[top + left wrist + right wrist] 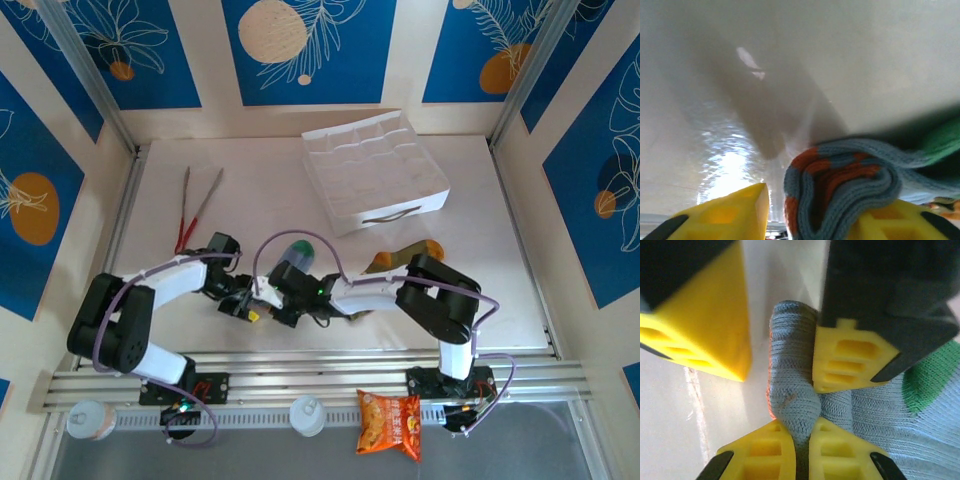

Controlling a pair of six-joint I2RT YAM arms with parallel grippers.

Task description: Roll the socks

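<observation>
We see a white counter (250, 200), smooth and glossy enough in the left wrist view to throw back light and soft shadows. It is boxed in by cream walls (150, 50) set with blue panels bearing white leaf outlines and orange and cream discs. A ribbed metal rail (300, 375) runs along the counter's near edge.

An orange snack packet (390, 422) lies beyond that rail, towards the near right corner; its print is too small for us to read. A white tray (390, 213) divided into compartments sits tilted by the far edge, right of centre. Red-handled metal tongs (195, 205) lie towards the far left corner.

The grey sock (790, 370) lies around the middle of the counter, nearer the near edge, with its green toe pointing to the far edge. It is a ribbed knit, and its orange-and-grey cuff is folded into a thick curl. The right claw (801, 427) pinches this curl tight between its yellow, pocketed plastic fingers. The left claw (820, 200) stands parted around the same curl: one finger touches the knit, the other stands apart from it. The olive sock (405, 258) lies flat to the right of the grey one, between the tray and the near edge.
</observation>
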